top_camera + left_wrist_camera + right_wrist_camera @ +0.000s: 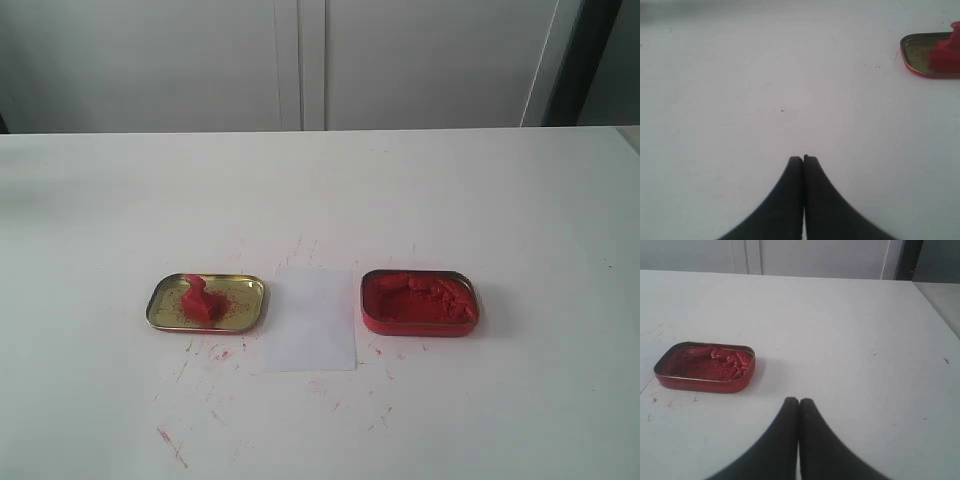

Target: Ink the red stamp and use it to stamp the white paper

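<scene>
The red stamp (199, 299) stands in the shallow gold tin lid (240, 303), left of the white paper (312, 317). To the paper's right sits the red tin of ink paste (419, 301). Neither arm shows in the exterior view. My left gripper (803, 159) is shut over bare table, with the gold lid (916, 51) and the red stamp (946, 50) far off at the edge of its view. My right gripper (799, 401) is also shut and holds nothing; the ink tin (705, 366) lies apart from it on the table.
The white table (320, 190) carries faint red ink smears (172, 445) near its front edge. White cabinet doors (300, 60) stand behind the table's far edge. The table's right edge (935, 305) shows in the right wrist view.
</scene>
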Action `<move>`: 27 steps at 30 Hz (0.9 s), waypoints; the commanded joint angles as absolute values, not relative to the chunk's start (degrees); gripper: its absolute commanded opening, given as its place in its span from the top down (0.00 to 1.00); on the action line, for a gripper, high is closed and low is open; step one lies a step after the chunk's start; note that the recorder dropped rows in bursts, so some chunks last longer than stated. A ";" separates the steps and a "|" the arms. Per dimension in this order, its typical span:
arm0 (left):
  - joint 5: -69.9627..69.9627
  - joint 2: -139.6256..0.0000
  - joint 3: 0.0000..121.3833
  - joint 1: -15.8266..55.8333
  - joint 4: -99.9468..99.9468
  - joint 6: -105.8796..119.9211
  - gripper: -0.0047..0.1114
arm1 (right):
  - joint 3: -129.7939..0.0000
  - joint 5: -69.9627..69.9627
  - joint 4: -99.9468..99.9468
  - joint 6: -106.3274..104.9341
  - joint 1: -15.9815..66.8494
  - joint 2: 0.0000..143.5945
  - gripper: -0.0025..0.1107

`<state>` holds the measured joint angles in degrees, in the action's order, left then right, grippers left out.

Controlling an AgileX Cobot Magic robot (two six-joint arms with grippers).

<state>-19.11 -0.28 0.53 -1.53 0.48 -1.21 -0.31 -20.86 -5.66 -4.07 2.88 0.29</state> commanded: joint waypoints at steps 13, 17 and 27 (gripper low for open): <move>-19.49 0.00 0.00 -1.71 0.75 -1.26 0.96 | 0.00 -20.14 -5.57 -4.22 2.94 0.00 0.98; -19.24 0.00 0.00 -1.71 -0.67 -0.88 0.96 | 0.00 -20.14 -5.57 -4.22 2.94 0.00 0.98; -11.43 0.00 0.00 -1.71 -0.99 2.59 0.96 | 0.00 -20.14 -5.57 -4.22 2.94 0.00 0.98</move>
